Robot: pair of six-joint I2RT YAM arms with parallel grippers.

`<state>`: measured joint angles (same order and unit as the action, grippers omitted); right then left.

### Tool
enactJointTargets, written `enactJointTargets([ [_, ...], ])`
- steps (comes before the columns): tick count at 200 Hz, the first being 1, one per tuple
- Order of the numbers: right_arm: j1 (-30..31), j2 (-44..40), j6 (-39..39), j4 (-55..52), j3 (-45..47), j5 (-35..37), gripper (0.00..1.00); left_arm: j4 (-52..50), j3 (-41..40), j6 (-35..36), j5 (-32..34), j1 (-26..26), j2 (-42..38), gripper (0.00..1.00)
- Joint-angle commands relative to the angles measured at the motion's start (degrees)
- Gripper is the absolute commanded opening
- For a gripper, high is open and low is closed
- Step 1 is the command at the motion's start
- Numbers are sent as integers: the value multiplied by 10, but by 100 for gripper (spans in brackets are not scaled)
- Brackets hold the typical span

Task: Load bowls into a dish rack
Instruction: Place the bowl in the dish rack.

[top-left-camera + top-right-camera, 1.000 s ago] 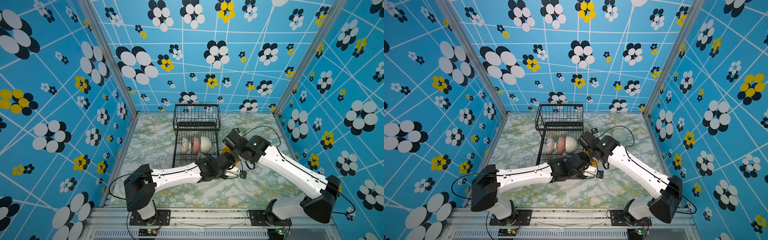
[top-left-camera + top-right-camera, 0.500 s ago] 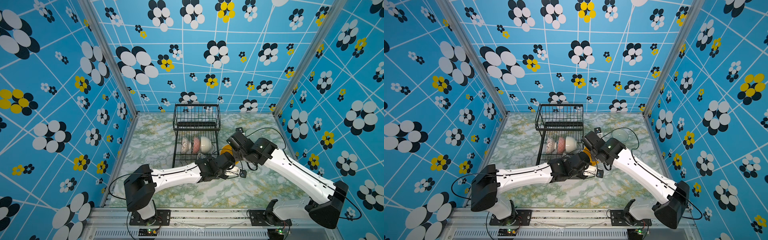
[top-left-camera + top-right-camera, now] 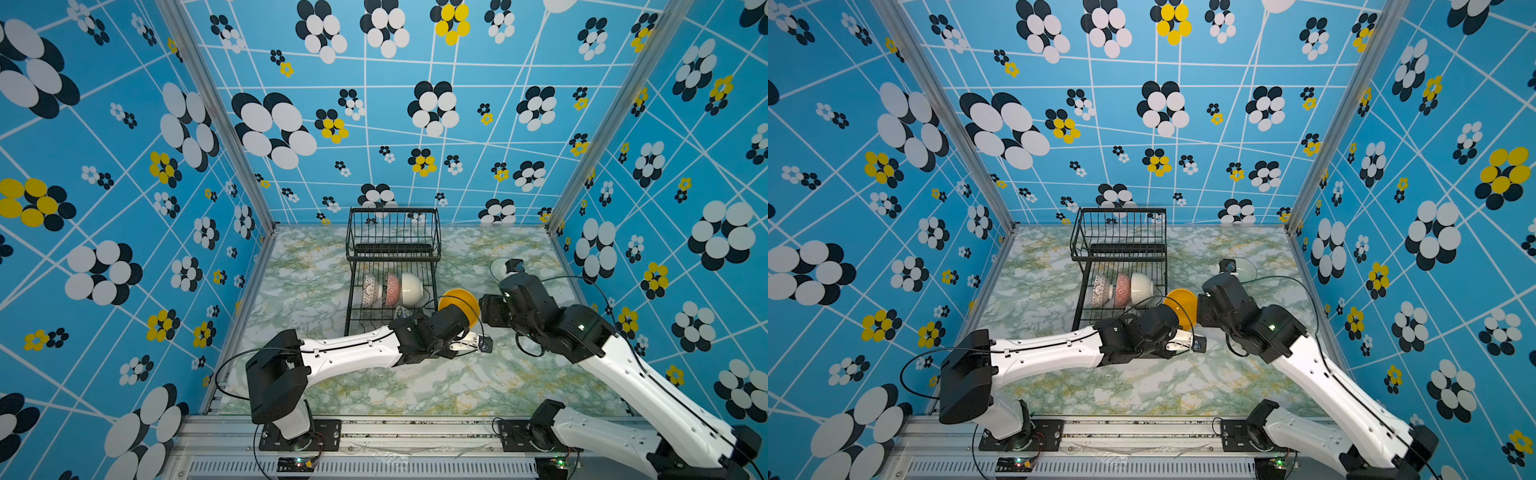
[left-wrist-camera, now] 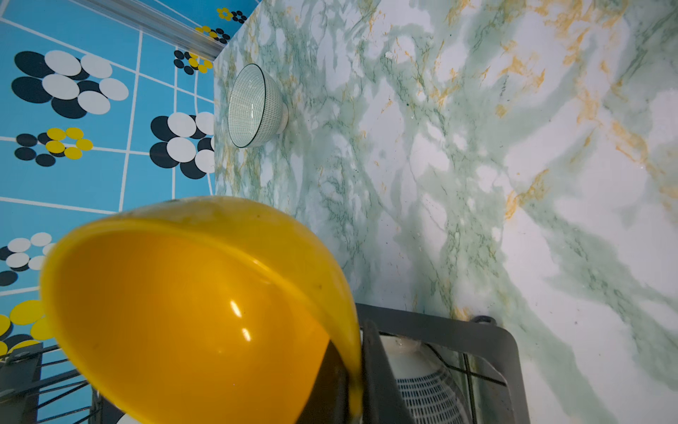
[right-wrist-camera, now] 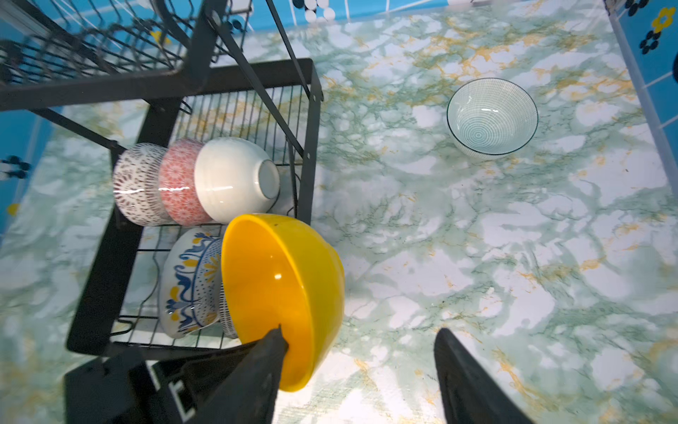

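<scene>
A yellow bowl is held tilted on its side at the front right corner of the black wire dish rack. My left gripper is shut on its rim. My right gripper is open, with both fingers clear of the yellow bowl. In the rack's lower tray stand a black-and-white patterned bowl, a pink-red bowl and a cream-white bowl. A blue-yellow patterned bowl leans beside the yellow one.
A pale, finely lined bowl stands upright on the marble table near the far right wall, behind my right arm. The rack's raised basket sits at the back. Patterned blue walls close in three sides.
My right gripper has opened, letting go of the yellow bowl, and the right arm has drawn back to the right. The left gripper stays shut on the bowl's rim.
</scene>
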<state>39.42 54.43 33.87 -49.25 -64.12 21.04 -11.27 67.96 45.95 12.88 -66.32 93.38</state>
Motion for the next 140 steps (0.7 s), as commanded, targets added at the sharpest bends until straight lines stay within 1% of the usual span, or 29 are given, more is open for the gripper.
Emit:
enactJointTargets([
  [1, -22, -48, 20, 63, 30, -42, 79, 13, -4, -43, -5, 9, -34, 0],
  [25, -32, -66, 29, 62, 47, -44, 83, 19, -13, -85, -32, 27, -62, 0],
  [28, -32, -67, 30, 63, 49, -45, 84, 20, -15, -103, -37, 30, -67, 0],
  [53, -34, -79, 28, 87, 81, -59, 87, 48, -54, -176, -87, 60, -127, 0],
  [65, -34, -89, 24, 112, 101, -70, 90, 59, -74, -223, -132, 84, -161, 0],
  [75, -33, -97, 19, 142, 121, -85, 93, 69, -92, -276, -187, 117, -192, 0],
  [84, -33, -102, 13, 173, 140, -100, 94, 82, -108, -341, -266, 162, -215, 0],
  [94, -33, -101, 7, 210, 159, -123, 95, 119, -135, -431, -363, 220, -237, 0],
  [104, -29, -99, -3, 249, 174, -143, 95, 173, -172, -500, -427, 265, -259, 0],
  [114, -17, -97, -14, 285, 189, -140, 96, 211, -201, -557, -470, 303, -278, 0],
  [140, 34, -77, -54, 365, 213, -109, 98, 276, -265, -670, -539, 385, -319, 0],
])
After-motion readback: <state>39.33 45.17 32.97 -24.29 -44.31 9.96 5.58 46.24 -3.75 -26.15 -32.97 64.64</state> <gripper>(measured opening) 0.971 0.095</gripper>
